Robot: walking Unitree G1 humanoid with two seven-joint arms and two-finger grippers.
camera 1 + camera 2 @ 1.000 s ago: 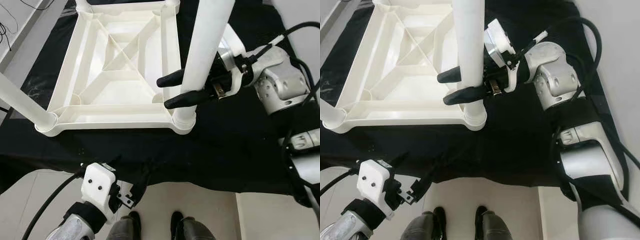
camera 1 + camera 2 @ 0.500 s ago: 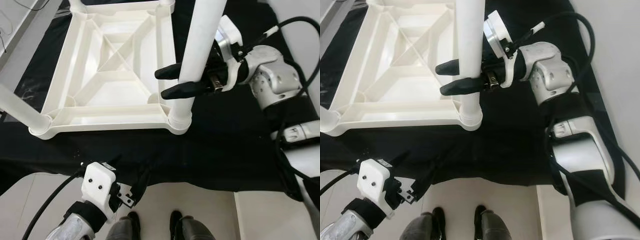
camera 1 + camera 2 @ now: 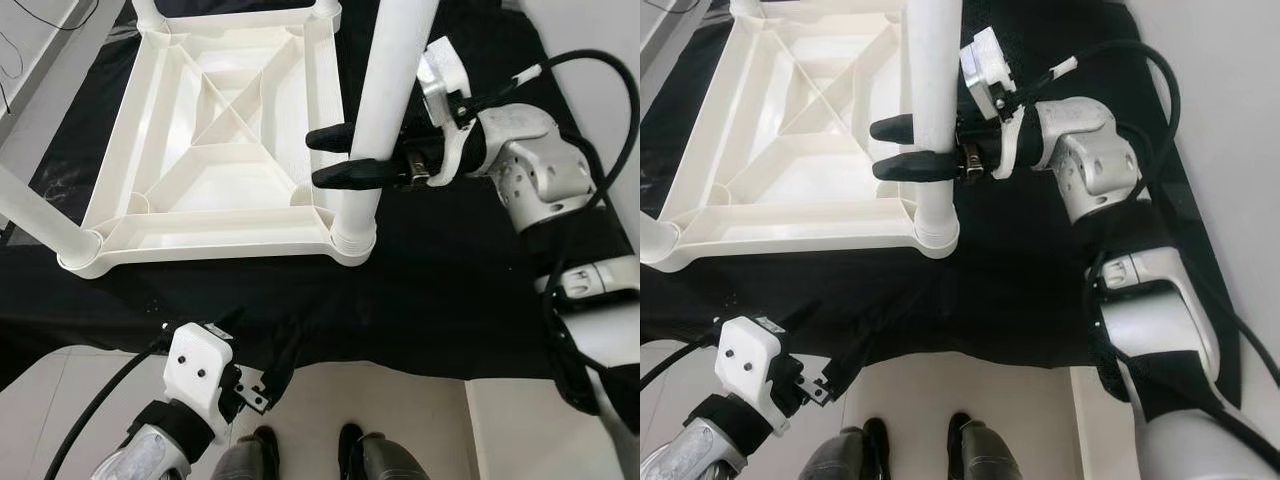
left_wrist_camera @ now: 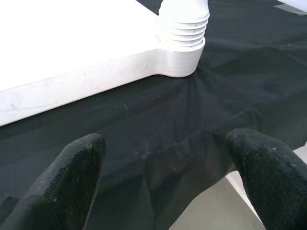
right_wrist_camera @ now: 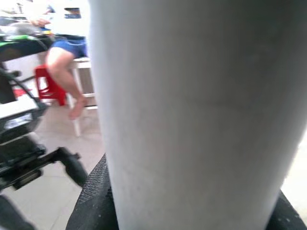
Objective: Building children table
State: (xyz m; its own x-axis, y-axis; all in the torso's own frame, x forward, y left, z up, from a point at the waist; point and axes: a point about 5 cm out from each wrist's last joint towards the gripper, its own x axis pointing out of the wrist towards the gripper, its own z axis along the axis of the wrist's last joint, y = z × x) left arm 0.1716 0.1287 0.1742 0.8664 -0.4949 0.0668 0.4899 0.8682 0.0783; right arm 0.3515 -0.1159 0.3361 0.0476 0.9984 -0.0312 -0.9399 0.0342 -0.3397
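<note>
i'm looking down at the white table top (image 3: 215, 150) lying upside down on a black cloth (image 3: 450, 290) spread over a raised table, its ribbed underside facing up at me. the right gripper (image 3: 345, 155) is clamping its two black fingers around a white table leg (image 3: 385, 110), which is standing upright in the near right corner socket (image 3: 352, 238) of the table top. the fingers are sitting on either side of the leg a little above the socket, pointing toward the middle of the table top. in the right wrist view the leg (image 5: 192, 110) is right up against the lens (pale and blurred), with a seated person (image 5: 64, 57) and a red stool (image 5: 45, 86) in the background. another white leg (image 3: 40, 210) is standing in the near left corner, leaning out of the picture. the left gripper (image 3: 255, 360) is hanging low beside my body at the near edge of the cloth, its fingers (image 4: 72, 177) spread wide and holding nothing. its wrist view is showing the threaded base of the leg (image 4: 184, 21) seated in the corner, well ahead of the fingers. a person's feet (image 3: 310, 455) are standing on the pale floor (image 3: 400, 410) just off the cloth.
</note>
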